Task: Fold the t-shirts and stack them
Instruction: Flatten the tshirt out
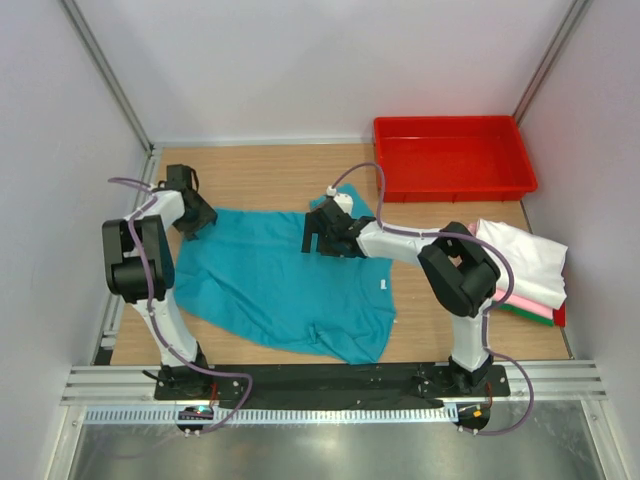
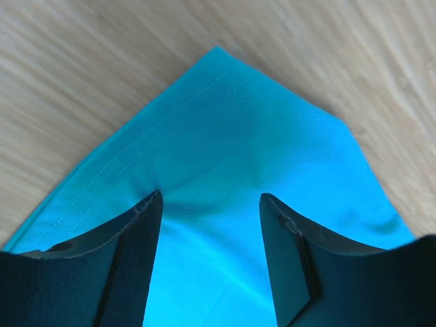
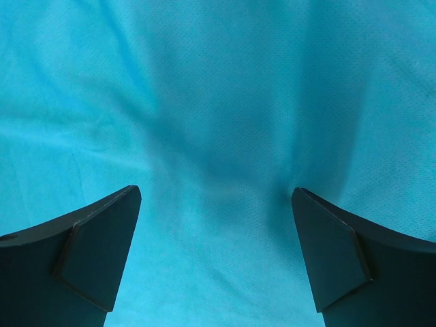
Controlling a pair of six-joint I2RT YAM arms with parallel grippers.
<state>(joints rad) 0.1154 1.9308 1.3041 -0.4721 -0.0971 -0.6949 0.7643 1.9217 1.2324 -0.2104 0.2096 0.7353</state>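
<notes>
A top view showed a light wooden table [image 1: 250,170] with 2 black-and-white robot arms bolted at its near edge. A plain teal cloth t-shirt [image 1: 290,280] lay spread out and rumpled across the middle of the table. Its small white neck label [image 1: 384,287] showed toward the near right.

The left gripper [image 1: 193,218] sat at the far left corner of the teal t-shirt. In the left wrist view, the left gripper [image 2: 210,199] had its 2 dark fingers [image 2: 136,238] set moderately apart. They were not clamped, and the tips were down on the cloth. A stitched, pointed corner of the teal t-shirt [image 2: 225,122] lay flat on the wood, reaching beyond the fingertips. The fabric puckered slightly between them.

The right gripper [image 1: 315,236] sat on the far edge of the teal t-shirt, near the table's centre. In the right wrist view, the right gripper [image 3: 214,192] stood wide open and gripped nothing. The teal t-shirt [image 3: 218,88] filled that whole view, with a soft crease between the fingers.

At the far right corner stood a red rectangular plastic tray [image 1: 455,122]. Near the right edge of the table, well apart from the teal t-shirt, was a stack of folded shirts. A folded white t-shirt [image 1: 520,258] was on top, with a pink t-shirt [image 1: 528,301] and a green t-shirt [image 1: 522,312] showing as edges beneath it.
</notes>
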